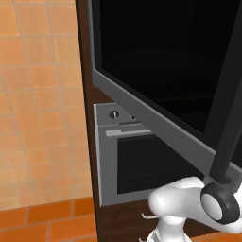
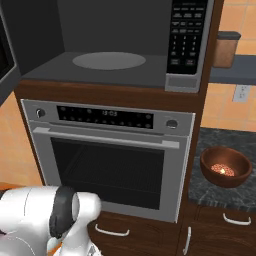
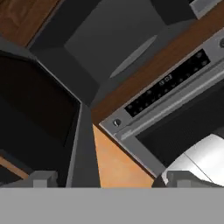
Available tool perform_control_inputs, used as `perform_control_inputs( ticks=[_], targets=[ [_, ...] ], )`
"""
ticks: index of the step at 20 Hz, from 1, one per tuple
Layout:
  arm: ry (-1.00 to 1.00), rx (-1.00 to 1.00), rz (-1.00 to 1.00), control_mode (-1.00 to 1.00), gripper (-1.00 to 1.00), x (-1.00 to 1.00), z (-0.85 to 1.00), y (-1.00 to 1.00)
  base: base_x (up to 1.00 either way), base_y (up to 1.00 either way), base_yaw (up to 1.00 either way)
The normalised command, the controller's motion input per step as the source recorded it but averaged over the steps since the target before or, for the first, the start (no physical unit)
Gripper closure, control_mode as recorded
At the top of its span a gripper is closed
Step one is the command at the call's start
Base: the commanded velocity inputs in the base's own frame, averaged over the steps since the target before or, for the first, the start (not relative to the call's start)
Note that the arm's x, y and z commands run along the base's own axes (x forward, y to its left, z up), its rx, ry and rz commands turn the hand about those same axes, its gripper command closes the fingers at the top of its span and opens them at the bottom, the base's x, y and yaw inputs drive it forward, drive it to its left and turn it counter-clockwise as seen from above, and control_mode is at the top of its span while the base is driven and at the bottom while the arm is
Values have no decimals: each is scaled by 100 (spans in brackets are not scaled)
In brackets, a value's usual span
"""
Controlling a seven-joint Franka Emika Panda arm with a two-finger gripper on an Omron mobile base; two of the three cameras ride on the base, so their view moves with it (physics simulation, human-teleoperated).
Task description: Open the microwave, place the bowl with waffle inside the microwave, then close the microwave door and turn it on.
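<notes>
Black glass of the microwave door (image 1: 160, 61) hangs swung open beside my spread, empty end effector (image 3: 105, 178), so next I must reach the bowl (image 2: 225, 166) waiting on the desk (image 2: 212, 192) right of the oven (image 2: 110, 160).

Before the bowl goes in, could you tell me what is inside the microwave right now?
Inside the microwave only its round grey turntable shows. The bowl sits outside on the counter. The cavity's upper part is out of frame.
</notes>
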Motion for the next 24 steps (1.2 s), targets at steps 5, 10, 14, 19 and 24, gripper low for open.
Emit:
perform_control_inputs(
  ticks=[5, 10, 14, 19, 24],
  targets=[
    [35, 71, 49, -100, -100, 41, -9, -11, 0, 0, 0],
    [34, 69, 55, -100, -100, 85, -32, 0, 0, 0, 0],
    [20, 58, 43, -100, -100, 100, -83, 0, 0, 0, 0],
    [27, 53, 31, -100, -100, 100, -86, -8, 0, 0, 0],
    [20, 45, 14, -100, -100, 70, -83, 28, 0, 0, 0]
  ],
)
